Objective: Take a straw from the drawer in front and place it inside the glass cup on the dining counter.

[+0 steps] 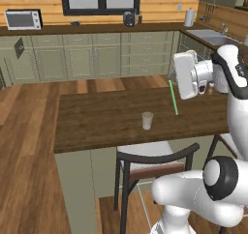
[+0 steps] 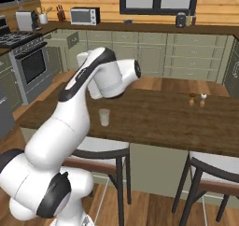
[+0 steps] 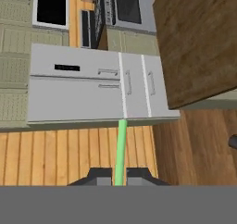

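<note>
Gripping the thin bright-green straw (image 1: pixel 173 97) between closed fingers, the tool (image 3: pixel 120 176) holds it over the long dark-brown wood counter (image 1: pixel 97 122), apart from the small clear glass cup (image 1: pixel 147 120). Fetching looks done; inserting the straw remains.

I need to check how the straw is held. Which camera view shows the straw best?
The hand view: the straw rises from between the shut gripper fingertips. The left base view shows it slanting above the dining counter, its grip hidden.

Glass cup (image 1: pixel 147 120) on dining counter (image 1: pixel 97 124), straw (image 1: pixel 173 97) to its right.
</note>
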Tool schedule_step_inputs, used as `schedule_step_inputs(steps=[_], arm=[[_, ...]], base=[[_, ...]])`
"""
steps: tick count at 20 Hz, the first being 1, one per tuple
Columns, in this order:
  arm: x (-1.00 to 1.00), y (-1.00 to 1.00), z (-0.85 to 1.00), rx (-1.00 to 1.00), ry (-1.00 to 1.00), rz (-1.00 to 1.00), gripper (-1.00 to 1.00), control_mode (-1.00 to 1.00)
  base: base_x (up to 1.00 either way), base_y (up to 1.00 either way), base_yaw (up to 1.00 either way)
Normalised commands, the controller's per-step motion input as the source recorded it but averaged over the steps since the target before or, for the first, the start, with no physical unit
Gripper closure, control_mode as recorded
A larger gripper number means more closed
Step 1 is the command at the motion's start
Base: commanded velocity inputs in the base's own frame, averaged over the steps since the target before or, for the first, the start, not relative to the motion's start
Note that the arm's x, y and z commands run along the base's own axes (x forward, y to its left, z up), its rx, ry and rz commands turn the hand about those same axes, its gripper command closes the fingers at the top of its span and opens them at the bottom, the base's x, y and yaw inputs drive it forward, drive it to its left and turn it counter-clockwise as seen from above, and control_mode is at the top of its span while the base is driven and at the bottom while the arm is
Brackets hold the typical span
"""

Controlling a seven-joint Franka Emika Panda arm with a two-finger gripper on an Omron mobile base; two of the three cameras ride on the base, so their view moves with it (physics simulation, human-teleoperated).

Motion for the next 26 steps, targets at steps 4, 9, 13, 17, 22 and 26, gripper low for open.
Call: schedule_step_inputs(steps=[4, 9, 13, 17, 22, 26], arm=[[0.68, 0.03, -0.45, 0.1, 0.0, 0.0, 1.0, -1.0], [0.56, 0.0, -0.41, 0.05, 0.0, 0.01, 1.0, -1.0], [0.64, 0.0, -0.22, 0.02, 0.0, 0.0, 1.0, -1.0], [0.68, -0.04, -0.11, 0.0, 0.0, 0.0, 1.0, -1.0], [0.48, -0.23, -0.23, 0.0, 0.0, 0.0, 1.0, -1.0], [0.26, -0.26, -0.26, 0.0, 0.0, 0.0, 1.0, -1.0]], base=[[0.0, 0.0, 0.0], [0.0, 0.0, 0.0], [0.0, 0.0, 0.0], [0.0, 0.0, 0.0], [0.0, 0.0, 0.0], [0.0, 0.0, 0.0]])
